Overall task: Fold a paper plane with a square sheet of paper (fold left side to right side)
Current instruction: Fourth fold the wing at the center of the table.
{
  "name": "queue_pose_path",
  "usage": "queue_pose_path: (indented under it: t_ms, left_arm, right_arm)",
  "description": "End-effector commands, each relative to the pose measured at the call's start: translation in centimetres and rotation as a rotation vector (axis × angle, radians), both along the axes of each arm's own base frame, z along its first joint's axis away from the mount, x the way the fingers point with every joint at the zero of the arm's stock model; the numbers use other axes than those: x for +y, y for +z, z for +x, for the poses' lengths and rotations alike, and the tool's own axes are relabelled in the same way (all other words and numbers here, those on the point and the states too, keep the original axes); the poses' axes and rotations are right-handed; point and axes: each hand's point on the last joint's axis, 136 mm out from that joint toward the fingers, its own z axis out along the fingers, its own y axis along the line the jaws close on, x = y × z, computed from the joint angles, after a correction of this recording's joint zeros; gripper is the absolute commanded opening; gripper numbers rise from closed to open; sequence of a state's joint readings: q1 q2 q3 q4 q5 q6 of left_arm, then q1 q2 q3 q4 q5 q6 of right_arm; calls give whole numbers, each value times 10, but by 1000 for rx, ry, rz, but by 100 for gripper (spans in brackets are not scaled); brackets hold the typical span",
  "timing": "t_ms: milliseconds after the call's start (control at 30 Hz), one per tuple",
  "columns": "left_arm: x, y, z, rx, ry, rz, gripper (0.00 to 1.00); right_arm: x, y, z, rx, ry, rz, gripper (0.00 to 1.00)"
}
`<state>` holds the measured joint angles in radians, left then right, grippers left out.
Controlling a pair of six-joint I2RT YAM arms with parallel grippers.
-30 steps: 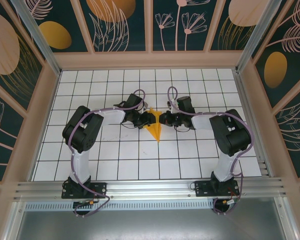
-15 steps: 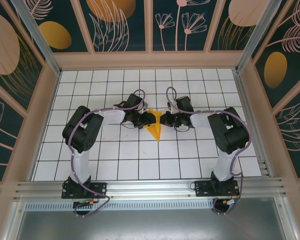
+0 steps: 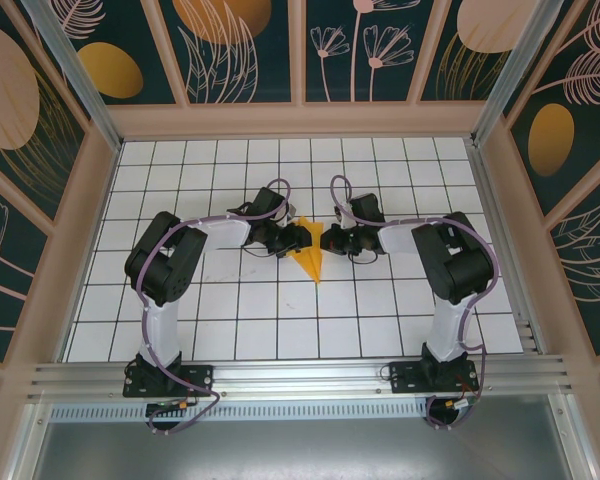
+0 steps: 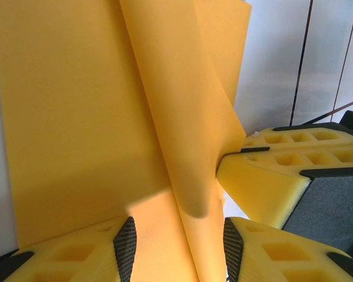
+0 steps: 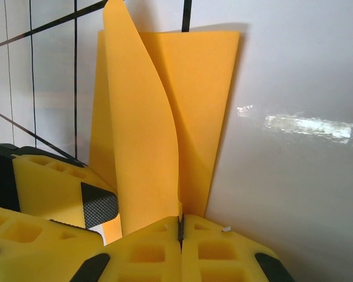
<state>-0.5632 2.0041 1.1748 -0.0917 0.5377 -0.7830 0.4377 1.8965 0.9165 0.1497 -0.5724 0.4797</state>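
Midway between the table's (image 3: 280, 320) side edges, we see the right gripper (image 5: 180, 229) pinching a flap of the paper plane (image 3: 311, 258); the left gripper (image 4: 178, 247) straddles it half open, apparently not gripping.

White gridded table (image 3: 230, 320), dark floral walls (image 3: 382, 70)

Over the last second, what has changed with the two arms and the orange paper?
The right arm drew its elbow in leftward, toward the middle of the table, while the right gripper kept its pinch on the paper plane. Nothing was taken hold of or let go. The left gripper, jaws apart around a raised flap, and the plane stayed put.
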Motion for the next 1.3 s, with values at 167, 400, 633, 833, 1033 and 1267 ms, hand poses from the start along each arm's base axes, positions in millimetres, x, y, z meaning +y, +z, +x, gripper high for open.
queue_pose_path:
  t_ms: [167,400,633,833,1033,1267]
  left_arm:
    - [8,-18,-5,22,2,71,47]
    - [5,18,7,-49,-6,62,48]
    - [2,53,17,-107,-6,35,50]
    - [-13,51,21,-83,-42,-27,36]
    - [-27,44,29,-64,-68,-64,35]
    - [-29,26,39,-46,-47,-34,35]
  right_arm:
    - [-3,-18,-2,48,3,-72,4]
    - [-15,-39,-14,136,-14,-164,5]
    - [-18,-50,-20,171,-19,-190,5]
    - [-17,-50,-19,165,-12,-199,5]
    - [-16,-51,-21,166,-7,-207,5]
    - [-14,-50,-21,163,0,-206,5]
